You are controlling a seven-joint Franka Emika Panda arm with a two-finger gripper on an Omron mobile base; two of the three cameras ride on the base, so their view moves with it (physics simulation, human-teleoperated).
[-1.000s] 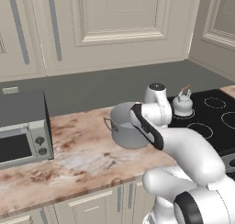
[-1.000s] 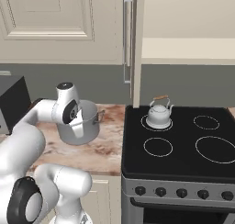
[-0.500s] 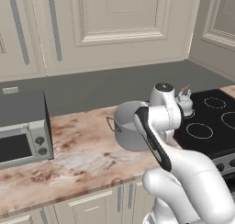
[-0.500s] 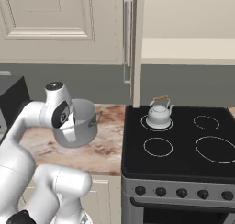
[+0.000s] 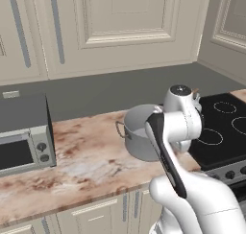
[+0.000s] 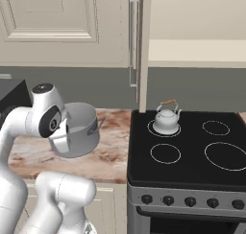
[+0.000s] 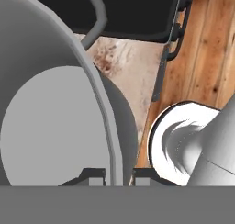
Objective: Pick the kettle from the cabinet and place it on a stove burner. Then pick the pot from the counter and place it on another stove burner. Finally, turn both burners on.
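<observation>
fingers: pinched down on the pot's (image 7: 55, 126) rim, one tip inside the wall and one outside, so the gripper (image 7: 117, 175) has it by a thin edge, nothing more

pot: looks lifted a bit and tipped off the counter (image 5: 86, 161); in the right base view it (image 6: 79, 130) hangs behind the arm's wrist, loop handle (image 6: 100, 124) poking toward 3 o'clock at the stove (image 6: 192, 156)

kettle: already parked on the back-left burner, about 2 o'clock from the pot (image 6: 166, 120)

target: I'd go for the front-left burner (image 6: 165, 153), roughly 4 o'clock from the pot, nearest free ring

how to do it well: rim grip on a big pot is sketchy imo, so keep it slow and level, lift enough to clear the stove edge

watch out: wide pot, kettle sits just behind that ring, so come in from the counter side and don't clip it
</observation>
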